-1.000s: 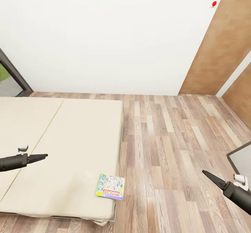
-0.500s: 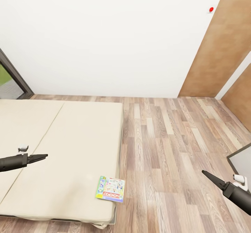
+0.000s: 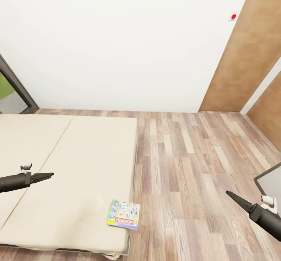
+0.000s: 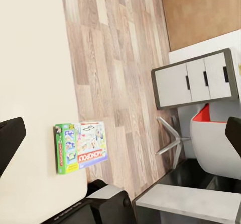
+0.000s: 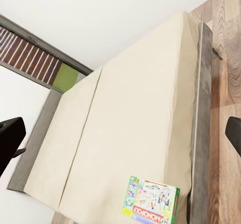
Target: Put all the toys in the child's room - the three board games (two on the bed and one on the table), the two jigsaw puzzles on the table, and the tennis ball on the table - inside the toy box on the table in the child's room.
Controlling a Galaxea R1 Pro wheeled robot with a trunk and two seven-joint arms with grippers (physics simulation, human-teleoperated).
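Observation:
A Monopoly board game [image 3: 123, 214] lies flat on the near right corner of the cream bed [image 3: 70, 167]. It shows again in the left wrist view [image 4: 80, 147] and the right wrist view [image 5: 153, 203]. My left gripper [image 3: 48, 174] hovers over the mattress, well to the left of the game, open and empty. Off to the right, above the wooden floor, my right gripper [image 3: 234, 197] is also open with nothing in it. The toy box, the puzzles, the tennis ball and the other games are out of view.
A white wall and a brown door panel [image 3: 249, 58] close the far side. A dark window frame [image 3: 15, 89] stands at the left. The left wrist view has a grey cabinet [image 4: 196, 78], a white and red chair [image 4: 216, 143] and a grey desk top [image 4: 186, 204].
The whole head view has shifted: wall, bed and game sit a little lower in the picture, so the camera moved. Both grippers keep their places and stay open.

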